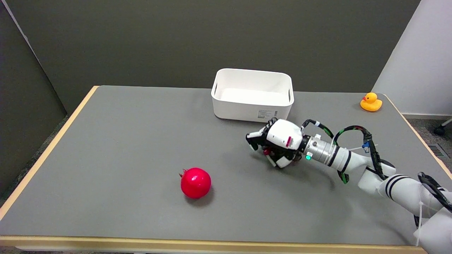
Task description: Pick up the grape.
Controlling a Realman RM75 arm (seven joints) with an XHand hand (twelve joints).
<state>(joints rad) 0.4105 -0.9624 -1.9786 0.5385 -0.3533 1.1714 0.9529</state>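
Right of the frame's centre, the right hand (pixel 277 143) is seen with its fingers curled in around a small dark red grape (pixel 267 151), of which only a sliver is visible between the black fingertips and the thumb. The grape is gripped, and the hand is held above the grey table (pixel 123 141), its shadow cast on the surface below and a little apart from it. A green light is shown at the wrist, and black and green cables are looped over the white forearm, which enters from the lower right corner.

Just above the hand in the picture, a white rectangular bin (pixel 252 95) is placed near the table's far edge, with a small label on its near wall; the hand is close to its near right corner but whether the two are touching cannot be told. A red pomegranate (pixel 195 182) is set lower left of the hand, well apart from it, its crown turned toward the left. A yellow rubber duck (pixel 370 102) is stood at the upper right, near the table's far right corner.
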